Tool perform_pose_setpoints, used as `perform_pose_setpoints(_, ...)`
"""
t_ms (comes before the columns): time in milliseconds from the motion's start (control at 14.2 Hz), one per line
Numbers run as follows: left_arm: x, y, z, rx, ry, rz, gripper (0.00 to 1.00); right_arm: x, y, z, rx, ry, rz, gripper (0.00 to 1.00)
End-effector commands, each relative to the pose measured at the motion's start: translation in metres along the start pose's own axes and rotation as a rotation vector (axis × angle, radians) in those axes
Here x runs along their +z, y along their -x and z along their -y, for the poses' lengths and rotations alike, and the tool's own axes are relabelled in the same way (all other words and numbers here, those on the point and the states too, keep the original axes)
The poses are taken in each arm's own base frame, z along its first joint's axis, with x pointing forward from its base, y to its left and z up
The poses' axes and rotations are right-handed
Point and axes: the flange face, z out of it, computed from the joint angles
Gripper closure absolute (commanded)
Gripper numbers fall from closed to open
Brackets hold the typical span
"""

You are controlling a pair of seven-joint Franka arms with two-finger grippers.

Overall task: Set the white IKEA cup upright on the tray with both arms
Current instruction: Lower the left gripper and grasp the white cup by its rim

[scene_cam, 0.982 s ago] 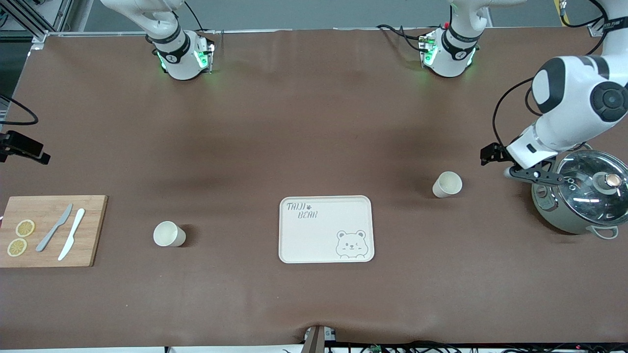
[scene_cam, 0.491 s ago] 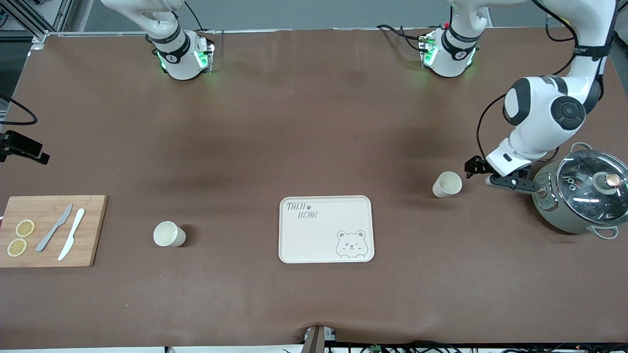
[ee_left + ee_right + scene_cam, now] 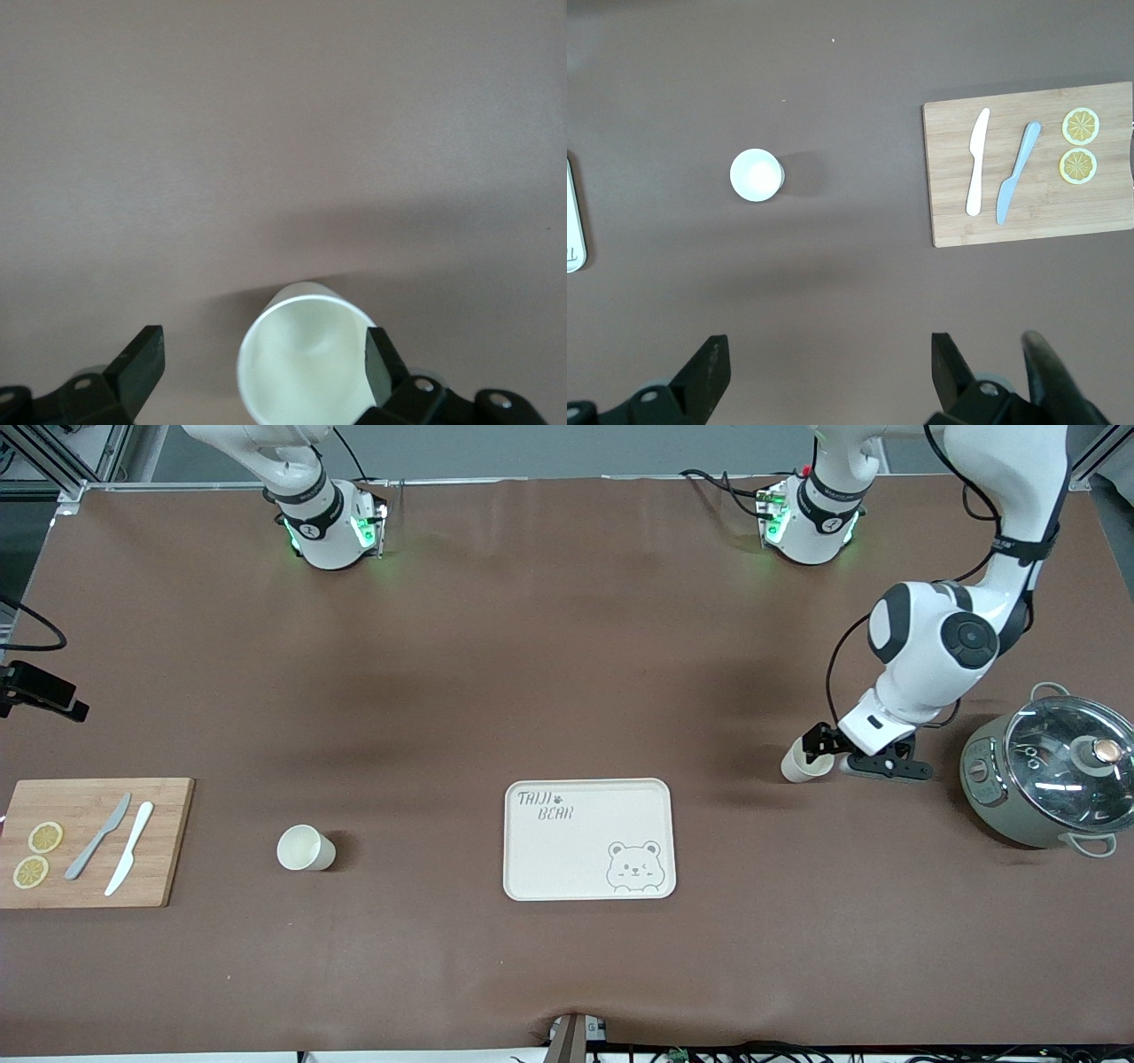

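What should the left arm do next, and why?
Probably ease the left gripper down a touch more, then shut. Its fingers are open astride the cup, one close against the rim, nothing clamped yet. The tray holds no cup.

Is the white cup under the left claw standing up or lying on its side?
Upright. The left wrist view looks down into the white cup's round open mouth, and the open left claw straddles it.

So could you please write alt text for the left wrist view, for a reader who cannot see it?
An upright white cup stands on a bare brown table, seen from above between the left gripper's two open black fingers. One finger is right at the cup's rim; the other stands apart from it.
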Motion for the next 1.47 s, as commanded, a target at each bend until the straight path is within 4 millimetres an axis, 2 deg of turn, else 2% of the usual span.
perform_pose_setpoints(0,0.018,0.018,0.002,-0.025,0.003,-0.043,0.0,-0.007,0.003,-0.002,0.005,-0.006,-0.004,0.0)
perform_pose_setpoints(351,0.031,0.03,0.006,-0.021,0.001,-0.028,0.0,-0.007,0.003,-0.002,0.005,-0.007,-0.006,0.0)
perform_pose_setpoints(842,0.04,0.033,0.015,-0.033,0.0,-0.012,0.0,-0.008,0.003,-0.002,0.003,-0.006,-0.01,0.0)
perform_pose_setpoints(912,0.04,0.033,0.022,-0.066,-0.002,-0.013,0.12,-0.008,0.003,-0.002,0.005,-0.006,-0.008,0.0)
perform_pose_setpoints(982,0.04,0.034,0.024,-0.069,-0.002,-0.01,0.64,-0.008,0.003,-0.002,0.005,-0.006,-0.008,0.0)
perform_pose_setpoints(1053,0.037,0.034,0.037,-0.072,-0.006,-0.011,1.0,-0.008,0.003,-0.002,0.005,-0.006,-0.008,0.0)
perform_pose_setpoints(1404,0.044,0.033,0.038,-0.087,-0.004,-0.001,1.0,-0.006,0.001,-0.002,0.008,-0.02,-0.013,0.0)
